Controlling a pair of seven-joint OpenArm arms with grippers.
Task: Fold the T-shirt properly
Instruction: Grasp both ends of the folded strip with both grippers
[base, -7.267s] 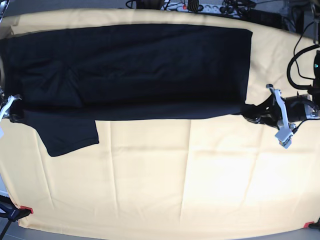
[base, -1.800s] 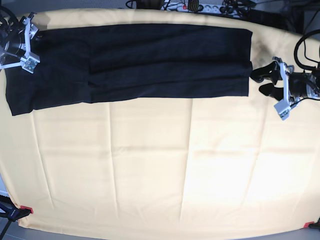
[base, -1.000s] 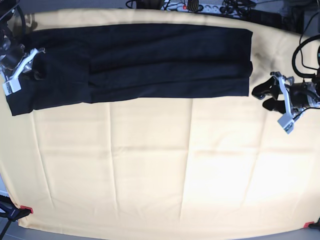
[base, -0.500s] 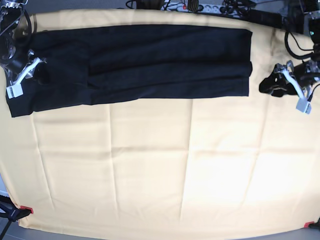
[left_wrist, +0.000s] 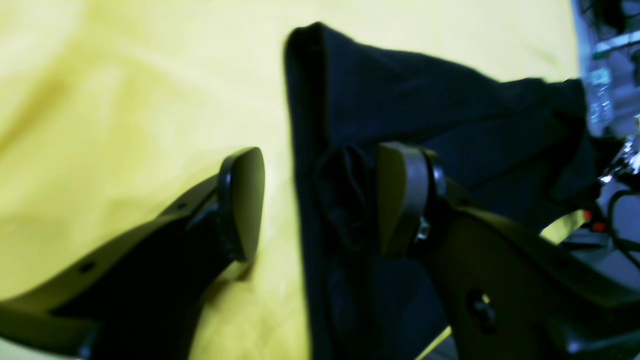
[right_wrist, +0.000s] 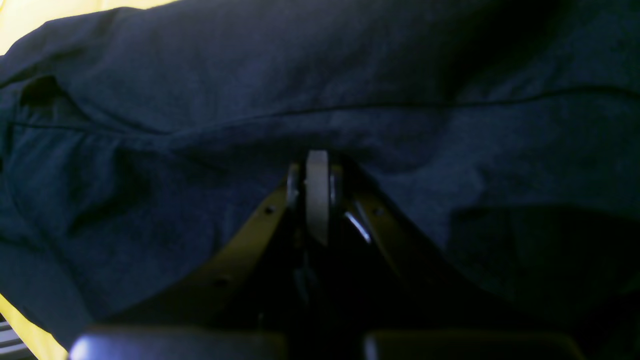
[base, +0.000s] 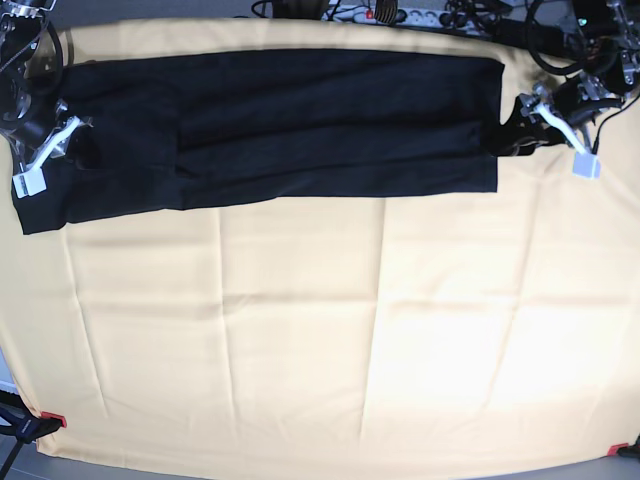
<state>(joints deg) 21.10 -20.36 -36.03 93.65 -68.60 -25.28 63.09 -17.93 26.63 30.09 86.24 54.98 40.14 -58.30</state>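
Fabric of the plain black short-sleeved cotton T-shirt lies as a long band across the far side of the pale yellow cloth, its long axis running side to side. At the base view's left end, the right gripper is pinched closed on the T-shirt. At the opposite end, the left gripper stands wide, its jaws straddling the T-shirt's short edge, gripping nothing yet. Each arm is nearest its own end.
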